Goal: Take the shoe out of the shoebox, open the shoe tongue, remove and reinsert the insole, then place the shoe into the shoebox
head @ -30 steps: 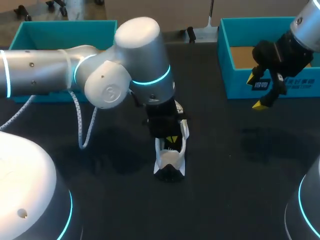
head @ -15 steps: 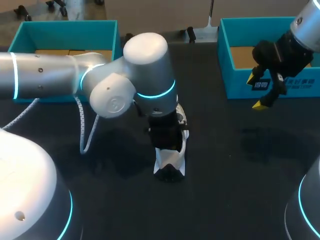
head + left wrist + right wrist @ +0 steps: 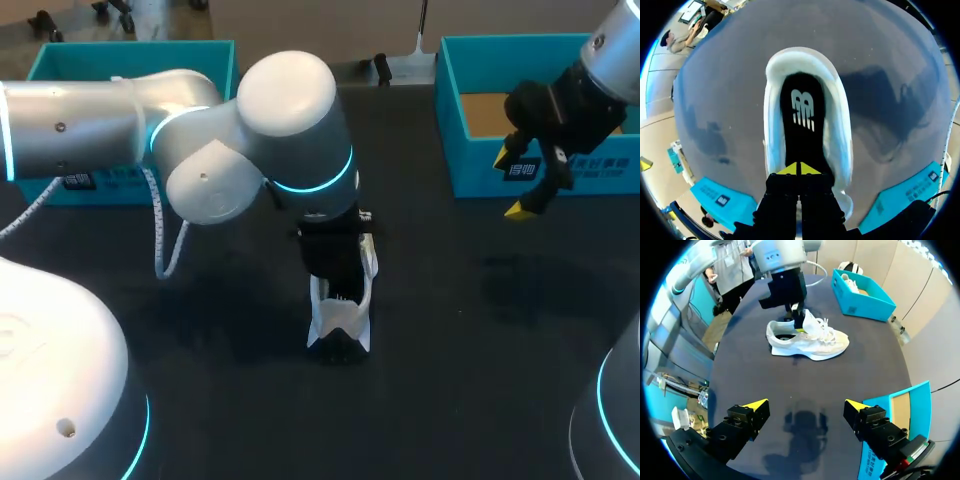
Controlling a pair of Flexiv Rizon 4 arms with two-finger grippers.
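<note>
Dark bench [image 3: 470,340] carries the white shoe [image 3: 337,320]; my left end effector [image 3: 800,169], tips together, sits inside it over the insole [image 3: 801,135].

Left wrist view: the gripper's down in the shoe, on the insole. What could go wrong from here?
1. The left gripper has its tips closed over the middle of the insole. Whether they truly pinch it is unclear, so a pull may slip off.
2. The right gripper hangs open by the shoebox, away from the shoe. Nothing braces the shoe, so it may lift or drag.
3. The raised tongue beside the left gripper could snag.
</note>
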